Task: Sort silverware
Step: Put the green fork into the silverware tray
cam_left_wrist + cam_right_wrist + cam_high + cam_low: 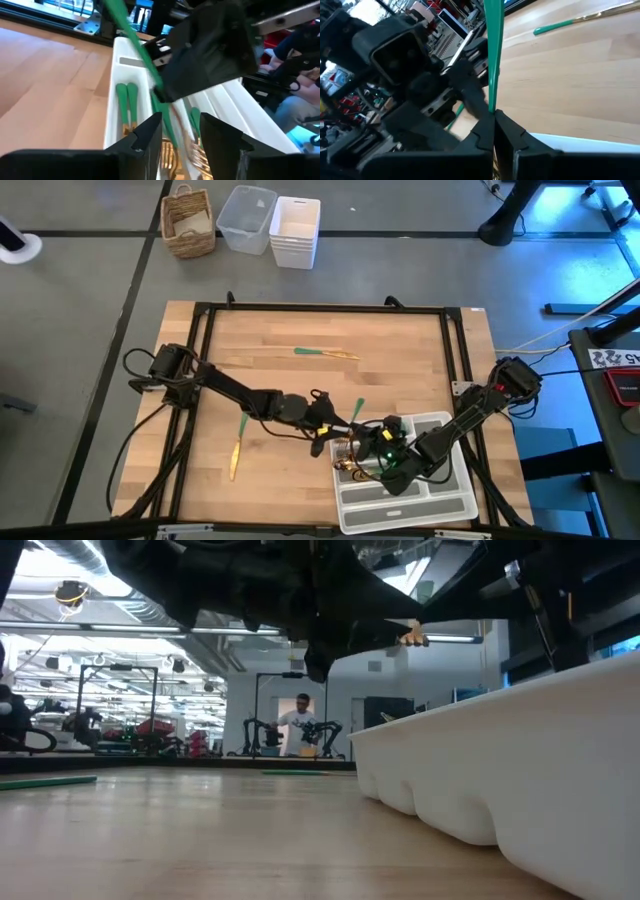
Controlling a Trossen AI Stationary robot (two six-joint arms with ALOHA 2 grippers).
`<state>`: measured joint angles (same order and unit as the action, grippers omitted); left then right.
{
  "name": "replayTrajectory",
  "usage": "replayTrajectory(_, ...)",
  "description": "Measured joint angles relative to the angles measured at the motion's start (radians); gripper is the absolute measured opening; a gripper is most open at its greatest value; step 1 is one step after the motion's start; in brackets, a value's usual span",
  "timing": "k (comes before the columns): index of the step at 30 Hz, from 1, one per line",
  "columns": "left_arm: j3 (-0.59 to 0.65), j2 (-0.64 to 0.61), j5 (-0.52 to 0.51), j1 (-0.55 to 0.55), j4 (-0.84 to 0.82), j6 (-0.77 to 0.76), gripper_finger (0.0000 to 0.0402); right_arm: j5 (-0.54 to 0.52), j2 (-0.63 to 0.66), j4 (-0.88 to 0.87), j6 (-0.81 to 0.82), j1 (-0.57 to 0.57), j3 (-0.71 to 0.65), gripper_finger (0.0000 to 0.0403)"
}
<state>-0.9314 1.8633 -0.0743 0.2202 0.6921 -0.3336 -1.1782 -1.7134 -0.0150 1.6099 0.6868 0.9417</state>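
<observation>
Both grippers crowd the tray [455, 505] left edge. Right gripper [495, 120] clamps a utensil [493, 50] upright; left gripper [180, 131] gapes beside it, holding nothing. Bare tabletop [300, 395] beyond carries two strays [325, 354]

Nothing here can be read: no labels, brands, numbers or signs legible on any surface

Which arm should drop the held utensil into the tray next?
Right. The right gripper is shut on the green-handled utensil above the white tray; the left gripper is open beside it, holding nothing.
</observation>
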Motion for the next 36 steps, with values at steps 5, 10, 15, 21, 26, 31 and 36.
replayTrajectory(5,0.000,0.000,-0.002,-0.001,0.004,0.000,0.0125,0.000,0.000,0.053,-0.082,0.000,0.000,0.0003)
replayTrajectory(10,0.000,0.000,-0.001,0.000,0.005,0.014,0.0125,-0.001,0.000,0.094,-0.145,0.000,0.000,0.0003)
replayTrajectory(15,0.000,0.000,-0.001,0.001,0.007,0.023,0.0121,-0.008,0.000,0.100,-0.153,0.000,0.000,0.0003)
replayTrajectory(21,0.000,0.000,0.000,0.001,0.008,0.056,0.0064,-0.008,0.000,0.100,-0.168,0.000,0.000,0.0003)
replayTrajectory(26,0.000,0.000,0.001,0.001,0.005,0.063,0.0007,-0.011,0.000,0.099,-0.173,0.000,0.000,0.0003)
replayTrajectory(31,0.000,0.000,0.000,0.001,0.004,0.067,0.0004,-0.011,0.000,0.096,-0.172,0.000,0.000,0.0003)
replayTrajectory(36,0.000,0.000,0.000,0.001,0.003,0.068,0.0003,-0.002,0.000,0.095,-0.171,0.000,0.000,0.0003)
